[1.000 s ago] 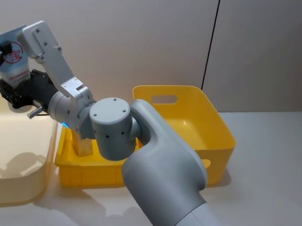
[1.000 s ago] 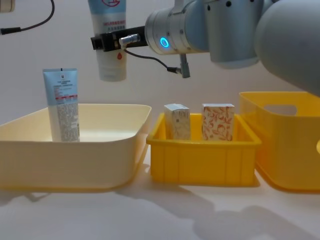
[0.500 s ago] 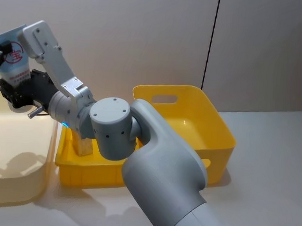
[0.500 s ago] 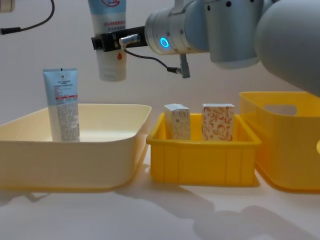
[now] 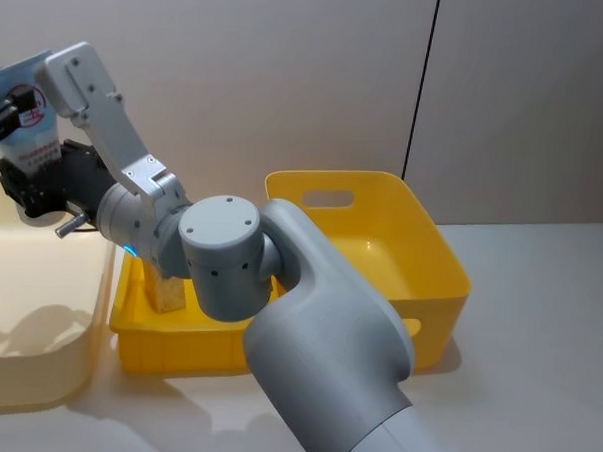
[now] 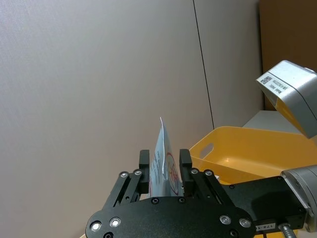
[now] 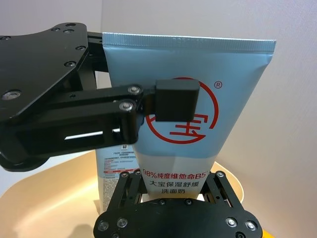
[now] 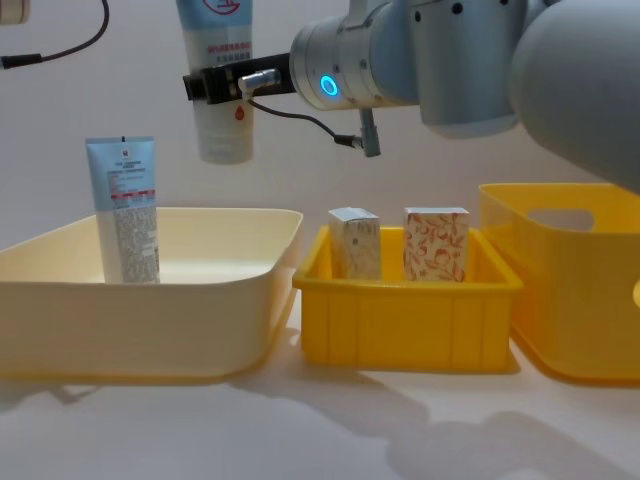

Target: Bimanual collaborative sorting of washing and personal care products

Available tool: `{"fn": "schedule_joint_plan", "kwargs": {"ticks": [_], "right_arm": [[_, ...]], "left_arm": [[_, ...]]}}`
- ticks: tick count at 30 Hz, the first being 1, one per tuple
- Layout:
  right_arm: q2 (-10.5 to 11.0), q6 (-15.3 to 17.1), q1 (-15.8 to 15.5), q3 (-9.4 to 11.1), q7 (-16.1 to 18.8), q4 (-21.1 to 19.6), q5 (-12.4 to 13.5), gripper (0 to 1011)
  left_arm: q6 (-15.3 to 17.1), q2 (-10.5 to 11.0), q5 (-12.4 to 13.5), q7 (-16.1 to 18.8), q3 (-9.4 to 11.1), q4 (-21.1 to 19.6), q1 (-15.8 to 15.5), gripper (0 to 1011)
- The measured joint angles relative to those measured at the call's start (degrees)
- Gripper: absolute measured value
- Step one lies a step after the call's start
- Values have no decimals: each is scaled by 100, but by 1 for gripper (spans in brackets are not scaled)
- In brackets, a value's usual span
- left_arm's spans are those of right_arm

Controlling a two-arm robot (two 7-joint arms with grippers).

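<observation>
Blue tube gripped by right claw only

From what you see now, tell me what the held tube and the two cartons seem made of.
Held tube: likely soft glossy plastic, with a flat crimped end and printed red logo.
Cartons: probably matte printed paperboard, judging by sharp folded edges.
Only the right gripper clamps the tube.

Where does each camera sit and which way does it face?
Head: high, looking down; right arm reaches over the yellow bins.
Chest: low, looking across; right gripper holds the tube.
Left wrist: behind left gripper, along its fingers.
Right wrist: behind right gripper, up the tube.
Shared: both wrists see the tube's red logo.
</observation>
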Motion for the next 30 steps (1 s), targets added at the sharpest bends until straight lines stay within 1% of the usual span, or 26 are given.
{"fn": "schedule_joint_plan", "kwargs": {"ticks": [4,5,7,8,9,12,13,14,15,16,17,18,19,21,22,27,30], "right_arm": [[0,0,0,0,0,-1,0,473],[-1,0,0,1,0,-1,0,473],[-1,-2,0,3,0,-1,-2,473],[-1,-4,0,3,0,-1,-4,473],[0,-7,0,5,-1,-2,-8,473],[13,-61,2,18,-35,-9,-41,473],[13,-61,2,18,-35,-9,-41,473],[27,-104,4,28,-59,-18,-62,473],[44,-144,7,43,-88,-30,-81,473],[44,-144,7,43,-88,-30,-81,473],[65,-181,8,62,-121,-48,-101,473],[94,-214,9,89,-160,-73,-124,473],[94,-214,9,89,-160,-73,-124,473],[148,-249,9,136,-217,-125,-159,473],[192,-260,8,171,-261,-169,-178,473],[363,-255,-33,292,-355,-344,-242,472],[521,-188,-90,401,-413,-519,-285,473]], "left_arm": [[0,0,0,0,0,0,0,460],[0,0,0,0,0,0,0,510],[0,0,0,0,1,1,0,544],[0,0,0,0,1,1,0,605],[0,0,0,0,1,1,0,605],[0,0,0,0,1,1,0,732],[0,0,0,0,1,1,0,732],[0,0,0,0,1,1,1,792],[0,0,0,0,1,1,0,827],[0,0,0,0,1,2,1,827],[0,0,0,0,1,1,0,858],[0,0,0,0,1,1,0,917],[0,0,0,0,1,2,0,917],[0,0,0,0,1,1,0,962],[0,0,1,0,0,1,0,1002],[0,0,0,0,1,1,0,1003],[0,0,0,0,1,1,0,1003]]}}
